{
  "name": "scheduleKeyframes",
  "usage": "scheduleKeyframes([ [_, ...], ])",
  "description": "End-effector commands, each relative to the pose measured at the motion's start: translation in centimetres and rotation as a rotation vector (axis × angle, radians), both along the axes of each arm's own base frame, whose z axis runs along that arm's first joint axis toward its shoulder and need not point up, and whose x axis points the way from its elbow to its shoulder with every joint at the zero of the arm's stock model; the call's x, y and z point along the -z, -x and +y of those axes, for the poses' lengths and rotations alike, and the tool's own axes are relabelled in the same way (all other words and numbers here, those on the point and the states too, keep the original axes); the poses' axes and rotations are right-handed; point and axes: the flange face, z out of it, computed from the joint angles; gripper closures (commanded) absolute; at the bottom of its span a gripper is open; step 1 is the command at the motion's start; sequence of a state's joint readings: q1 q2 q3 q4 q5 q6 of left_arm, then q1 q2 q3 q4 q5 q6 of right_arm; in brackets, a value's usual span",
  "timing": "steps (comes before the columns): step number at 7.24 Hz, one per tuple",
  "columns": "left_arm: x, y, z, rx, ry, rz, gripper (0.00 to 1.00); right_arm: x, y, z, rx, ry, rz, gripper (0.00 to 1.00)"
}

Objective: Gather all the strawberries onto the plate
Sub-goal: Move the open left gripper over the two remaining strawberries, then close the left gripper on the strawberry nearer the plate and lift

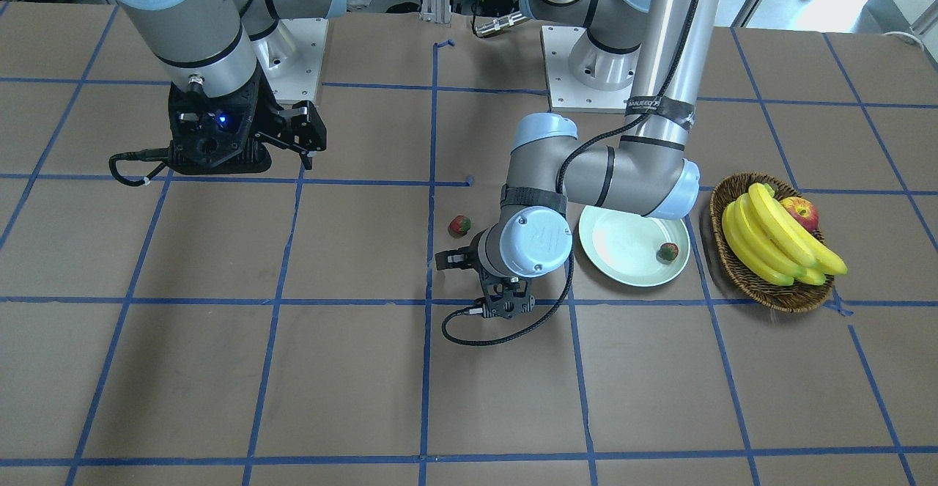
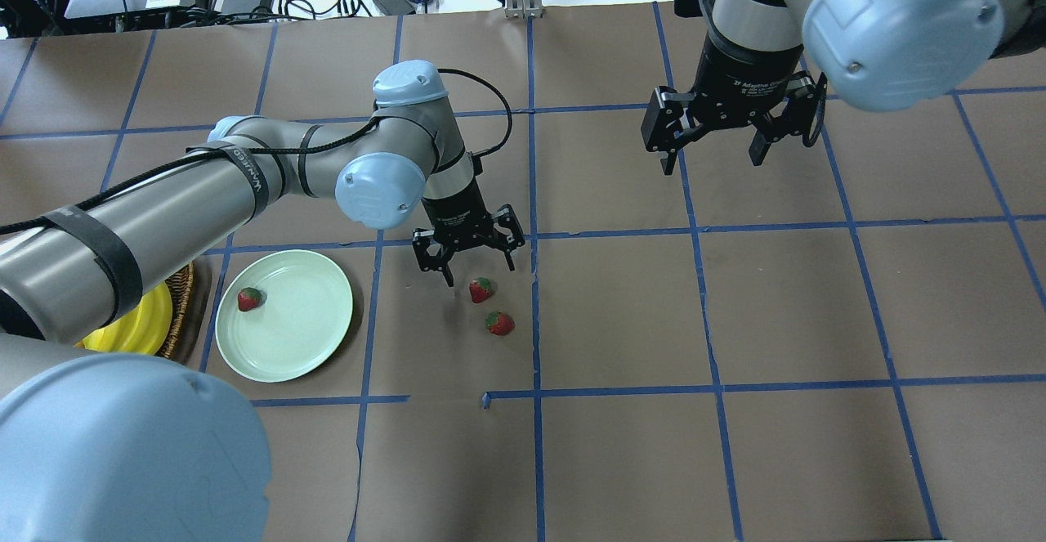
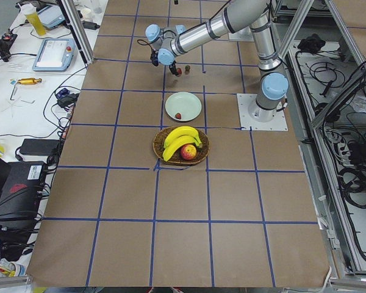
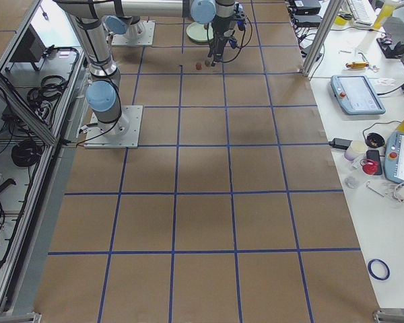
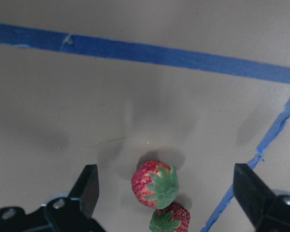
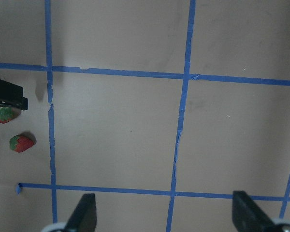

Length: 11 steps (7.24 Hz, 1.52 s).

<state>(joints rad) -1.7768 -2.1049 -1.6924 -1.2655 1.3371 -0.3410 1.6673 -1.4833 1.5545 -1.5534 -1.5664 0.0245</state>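
One strawberry (image 2: 249, 299) is already in the mint-green plate (image 2: 302, 354), near the rim on the wicker basket (image 2: 183, 301) side. The other two sit on the brown table paper, just beside each other and well apart from the plate. The left gripper (image 2: 478, 268) hangs spread wide over the farther strawberry (image 2: 481, 289). That berry lines up between its fingers in the wrist view, so it looks set to drop and pinch. The nearer strawberry (image 2: 499, 324) probably waits its turn. The right gripper (image 2: 712, 162) sits off to the side, also spread and empty, likely just keeping clear.

One strawberry (image 2: 249, 299) in plate (image 2: 298, 329), near its basket-side rim. Basket (image 1: 777, 299) just beside plate (bananas (image 1: 769, 237) and apple (image 1: 801, 212) inside). Two strawberries (image 2: 481, 289) (image 2: 499, 324) on table (image 2: 735, 444), close together, on plate's other side.
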Motion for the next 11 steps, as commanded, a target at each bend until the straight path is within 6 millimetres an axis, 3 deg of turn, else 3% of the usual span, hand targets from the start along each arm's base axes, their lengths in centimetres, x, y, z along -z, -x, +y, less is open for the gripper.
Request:
scheduleKeyframes([
  [1, 1.2, -0.1, 0.6, 0.007, -0.028, -0.004, 0.03, 0.1, 0.0, 0.0, 0.0, -0.002, 0.0, 0.0],
  [2, 1.5, -0.2, 0.9, 0.007, -0.035, -0.009, 0.12, 0.0, 0.0, 0.1, 0.0, 0.0, 0.0, 0.0],
  [3, 1.5, -0.2, 0.9, 0.008, -0.036, -0.012, 0.49, 0.0, 0.0, 0.1, 0.0, 0.0, 0.0, 0.0],
  [4, 1.4, -0.2, 0.8, 0.009, -0.033, -0.014, 0.99, 0.1, 0.0, 0.0, 0.0, -0.002, 0.0, 0.0],
  [6, -0.2, -0.8, 0.5, 0.03, 0.004, -0.065, 1.0, 0.0, 0.0, 0.1, 0.001, 0.0, 0.0, 0.0],
  [8, -3.4, -2.0, -1.0, 0.101, 0.084, -0.099, 1.0, 0.0, 0.0, 0.0, 0.001, 0.001, 0.0, 0.0],
  [9, -5.5, -4.3, -2.2, 0.143, 0.095, -0.113, 1.0, 0.0, 0.0, 0.0, 0.001, 0.001, 0.0, 0.0],
  [11, -8.1, -14.0, -3.3, 0.26, 0.031, -0.166, 1.0, 0.0, 0.0, 0.0, 0.001, 0.001, 0.0, 0.0],
])
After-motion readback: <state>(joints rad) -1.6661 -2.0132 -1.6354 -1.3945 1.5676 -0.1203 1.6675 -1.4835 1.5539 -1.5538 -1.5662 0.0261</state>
